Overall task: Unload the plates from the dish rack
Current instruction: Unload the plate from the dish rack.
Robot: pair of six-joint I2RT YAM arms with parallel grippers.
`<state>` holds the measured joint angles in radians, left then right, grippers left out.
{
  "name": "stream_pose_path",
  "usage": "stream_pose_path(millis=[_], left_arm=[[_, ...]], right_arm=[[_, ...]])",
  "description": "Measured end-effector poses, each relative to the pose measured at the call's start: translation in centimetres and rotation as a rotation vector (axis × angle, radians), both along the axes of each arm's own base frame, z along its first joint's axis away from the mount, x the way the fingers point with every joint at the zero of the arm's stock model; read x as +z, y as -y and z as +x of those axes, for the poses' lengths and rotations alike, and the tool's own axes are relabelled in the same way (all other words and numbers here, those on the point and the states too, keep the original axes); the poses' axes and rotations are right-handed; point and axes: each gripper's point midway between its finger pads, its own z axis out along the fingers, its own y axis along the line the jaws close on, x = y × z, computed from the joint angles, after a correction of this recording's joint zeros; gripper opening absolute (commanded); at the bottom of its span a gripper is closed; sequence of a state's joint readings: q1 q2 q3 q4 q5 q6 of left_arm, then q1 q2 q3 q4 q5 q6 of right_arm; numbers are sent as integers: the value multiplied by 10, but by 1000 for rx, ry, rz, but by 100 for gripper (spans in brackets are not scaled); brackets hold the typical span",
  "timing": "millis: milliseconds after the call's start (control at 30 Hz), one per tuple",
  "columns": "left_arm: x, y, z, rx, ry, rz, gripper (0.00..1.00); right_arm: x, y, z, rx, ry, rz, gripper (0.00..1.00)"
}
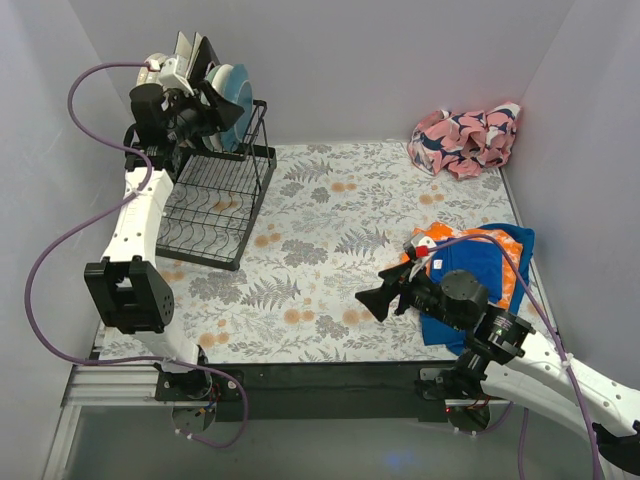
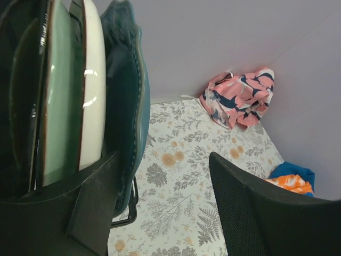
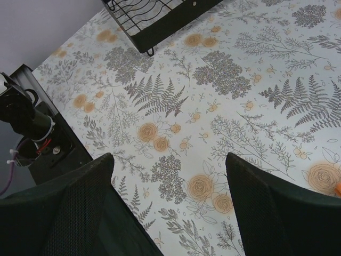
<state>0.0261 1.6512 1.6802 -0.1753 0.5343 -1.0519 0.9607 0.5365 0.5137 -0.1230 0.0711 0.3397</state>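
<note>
— Where did we find the dish rack (image 1: pixel 215 200)?
— At the far-left corner of the tabletop (image 1: pixel 330 230). The plates (image 1: pixel 225 90) stood on edge at its far end: a pale green plate (image 2: pixel 58 106), a cream plate (image 2: pixel 93 106), then a teal plate (image 2: pixel 128 101).
— And our left claw (image 2: pixel 164 160)?
— Raised at those plates with its jaws apart. One finger (image 2: pixel 80 213) was just beside the teal plate and the other well clear, so it gripped nothing.
— The right claw (image 3: pixel 168 160)?
— Open and empty too. It hovered over the tabletop toward the near-right corner, just beside the orange and blue cloth (image 1: pixel 480 265). We saw the pink cloth (image 1: pixel 465 140) in the far-right corner.

Most plates (image 1: pixel 235 85) hidden behind left end effector (image 1: pixel 220 108); dish rack (image 3: pixel 165 29) partly hidden by left arm.
</note>
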Motion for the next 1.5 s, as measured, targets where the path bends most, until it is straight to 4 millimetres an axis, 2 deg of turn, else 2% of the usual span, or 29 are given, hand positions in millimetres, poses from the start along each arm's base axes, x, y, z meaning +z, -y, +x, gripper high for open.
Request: stream_pose_path(millis=[167, 500, 600, 633, 667, 1500], left_arm=[[-15, 5, 7, -23, -5, 39, 58], [-31, 5, 21, -51, 10, 78, 29], [-32, 2, 22, -47, 14, 86, 16], [-33, 1, 23, -44, 14, 90, 4], [-33, 1, 24, -45, 17, 92, 0], [-22, 5, 27, -95, 144, 151, 0]], right_arm=[[1, -1, 1, -3, 6, 1, 90], [-6, -4, 4, -4, -5, -19, 90], [-7, -5, 5, -5, -8, -24, 90], [-8, -5, 5, -5, -9, -26, 90], [-8, -6, 6, -5, -9, -27, 90], [-5, -8, 8, -6, -1, -18, 89]])
